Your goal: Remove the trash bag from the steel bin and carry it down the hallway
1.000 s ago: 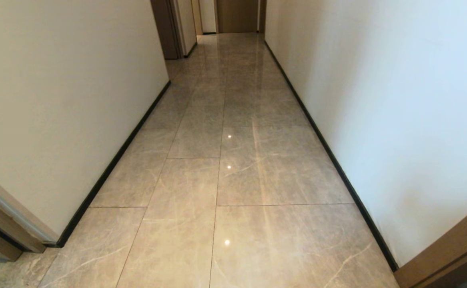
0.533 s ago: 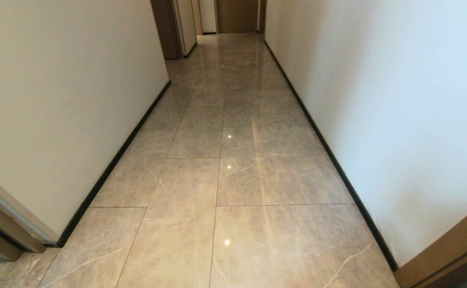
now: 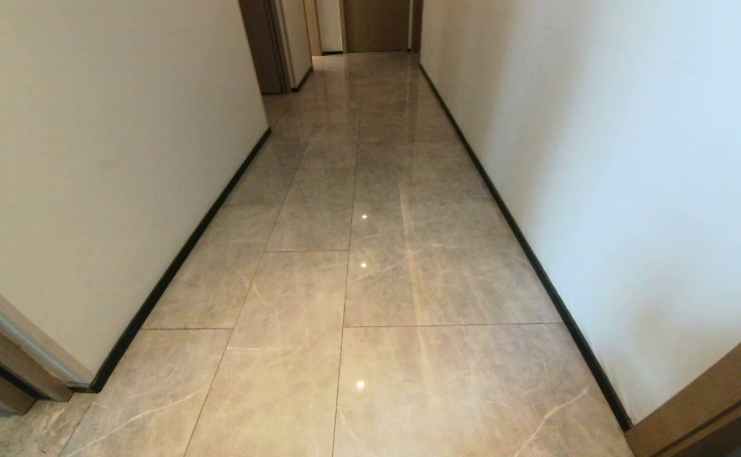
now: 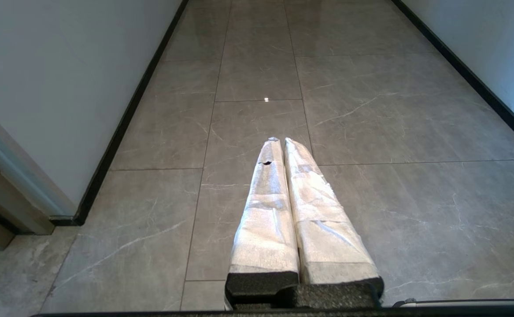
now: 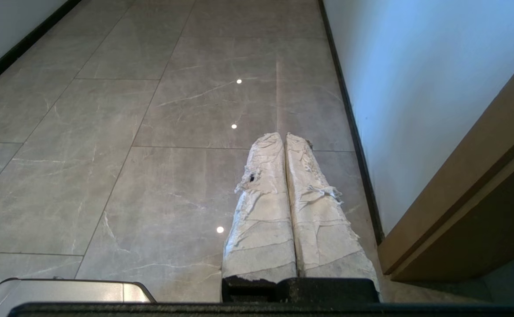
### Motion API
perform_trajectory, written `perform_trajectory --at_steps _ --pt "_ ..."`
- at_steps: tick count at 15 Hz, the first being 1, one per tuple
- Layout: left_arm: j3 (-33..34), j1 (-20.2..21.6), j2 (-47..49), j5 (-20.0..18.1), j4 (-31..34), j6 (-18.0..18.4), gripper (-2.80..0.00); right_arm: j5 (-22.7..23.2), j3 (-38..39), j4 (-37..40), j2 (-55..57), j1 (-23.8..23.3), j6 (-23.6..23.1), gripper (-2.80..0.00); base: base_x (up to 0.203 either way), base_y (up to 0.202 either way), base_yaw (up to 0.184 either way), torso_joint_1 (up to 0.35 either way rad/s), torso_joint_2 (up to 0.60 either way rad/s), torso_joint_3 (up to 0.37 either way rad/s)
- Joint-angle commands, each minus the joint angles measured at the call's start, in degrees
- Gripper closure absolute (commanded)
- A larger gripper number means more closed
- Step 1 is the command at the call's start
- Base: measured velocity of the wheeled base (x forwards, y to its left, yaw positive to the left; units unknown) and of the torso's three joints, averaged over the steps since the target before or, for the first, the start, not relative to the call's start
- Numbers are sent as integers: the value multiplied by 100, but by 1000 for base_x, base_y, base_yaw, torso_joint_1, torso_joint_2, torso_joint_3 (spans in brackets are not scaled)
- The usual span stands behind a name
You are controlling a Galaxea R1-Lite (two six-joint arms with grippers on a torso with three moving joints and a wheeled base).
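Neither trash bag nor steel bin shows; left gripper [image 4: 283,141] and right gripper [image 5: 282,135] hang clenched, empty, over the hallway [image 3: 357,254] floor.

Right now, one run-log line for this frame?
scene: hallway ahead | trash bag, steel bin: not in view | left gripper: shut, holding nothing | right gripper: shut, holding nothing

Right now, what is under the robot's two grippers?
Only bare floor tiles lie under the left gripper and right gripper. Both jaws are shut with nothing between them. No bag or bin is in sight.
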Motion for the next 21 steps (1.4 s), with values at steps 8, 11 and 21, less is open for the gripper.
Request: perform_trajectory --at_steps 8,11,21 --pt "70 0 0 5 -3 0 0 0 0 -1 7 2 -5 0 0 0 0 0 0 0" --pt "70 0 0 5 -3 0 0 0 0 -1 7 2 -5 0 0 0 0 0 0 0" --pt "70 0 0 5 -3 0 0 0 0 -1 7 2 -5 0 0 0 0 0 0 0"
